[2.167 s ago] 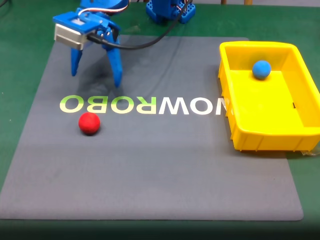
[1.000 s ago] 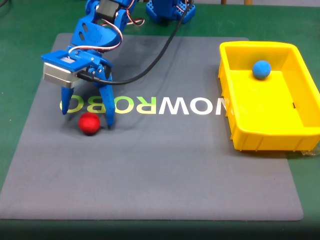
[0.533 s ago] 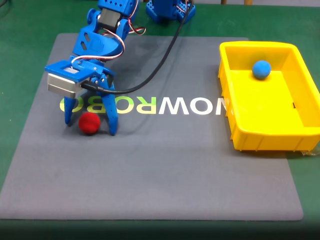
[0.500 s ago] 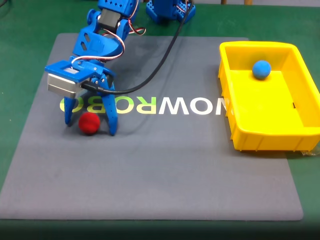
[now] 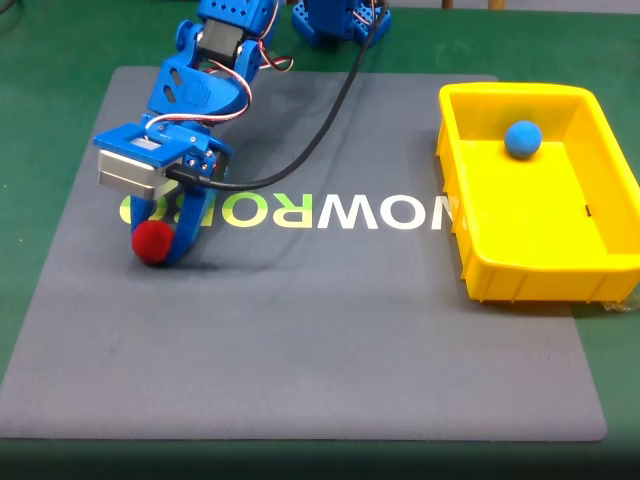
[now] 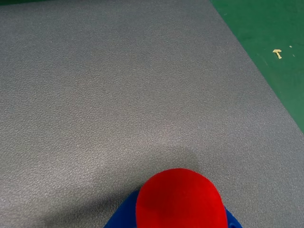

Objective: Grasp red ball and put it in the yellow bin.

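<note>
Fixed view: claw (image 5: 158,245) clamped on red ball (image 5: 152,241); yellow bin (image 5: 600,266) well apart.

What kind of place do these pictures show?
Probably a robotics practice bench: a grey mat printed with lettering on a green table, a blue arm's gripper and a yellow bin.

The fixed view looks down at a steep angle from the near side of the grey mat (image 5: 330,340), facing the arm base at the far edge; the mat lettering reads inverted from here. It covers the whole mat and the yellow bin (image 5: 520,275) at right. The wrist view sits close above the mat (image 6: 118,85), facing its green-bordered edge. Both views share the red ball (image 5: 152,241) (image 6: 180,199) and the surrounding mat surface.
</note>
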`<action>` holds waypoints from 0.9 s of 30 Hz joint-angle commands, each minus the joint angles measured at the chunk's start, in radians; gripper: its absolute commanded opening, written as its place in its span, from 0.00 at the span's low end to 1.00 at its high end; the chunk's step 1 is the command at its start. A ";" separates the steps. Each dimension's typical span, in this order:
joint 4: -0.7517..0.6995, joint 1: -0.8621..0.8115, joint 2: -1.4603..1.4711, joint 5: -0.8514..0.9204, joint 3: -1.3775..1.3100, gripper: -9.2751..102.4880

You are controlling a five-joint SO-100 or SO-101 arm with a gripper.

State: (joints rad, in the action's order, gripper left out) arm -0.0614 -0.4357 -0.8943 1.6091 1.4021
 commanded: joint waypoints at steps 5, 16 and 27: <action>0.020 0.011 -0.084 -0.014 -0.051 0.08; -0.077 0.112 -0.500 -0.054 0.101 0.08; -0.078 0.471 -0.778 -0.066 0.295 0.08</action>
State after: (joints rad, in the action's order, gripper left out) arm -0.1396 -0.0491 -1.5815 1.5585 1.6981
